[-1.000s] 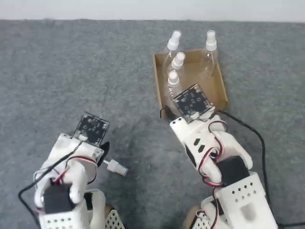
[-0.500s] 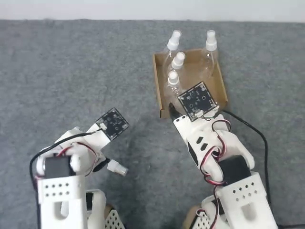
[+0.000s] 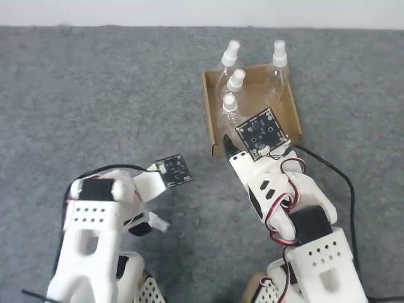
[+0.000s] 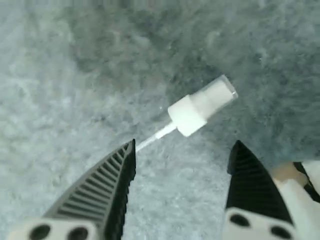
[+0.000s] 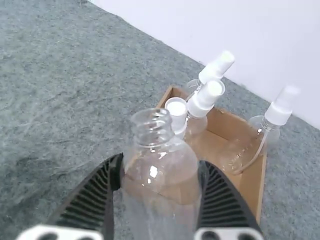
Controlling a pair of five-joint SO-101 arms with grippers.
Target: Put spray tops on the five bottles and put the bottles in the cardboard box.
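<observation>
A loose white spray top (image 4: 200, 107) with its thin tube lies on the grey carpet, between the tips of my open left gripper (image 4: 184, 145) and a little beyond them, untouched. From above, that spray top (image 3: 159, 223) peeks out beside the left arm. My right gripper (image 5: 160, 167) is shut on a clear bottle (image 5: 156, 150) with a bare open neck, held upright just in front of the cardboard box (image 5: 257, 187). Several clear bottles with spray tops (image 3: 236, 79) are in the box (image 3: 293, 113).
Grey carpet (image 3: 95, 95) stretches wide to the left of the box. A white wall runs along the far edge. The right arm's black cable (image 3: 344, 183) loops over the carpet to its right.
The left arm has swung to the right, its wrist board moving toward the middle above the loose spray top. The right arm shifted slightly toward the box, then held still.
</observation>
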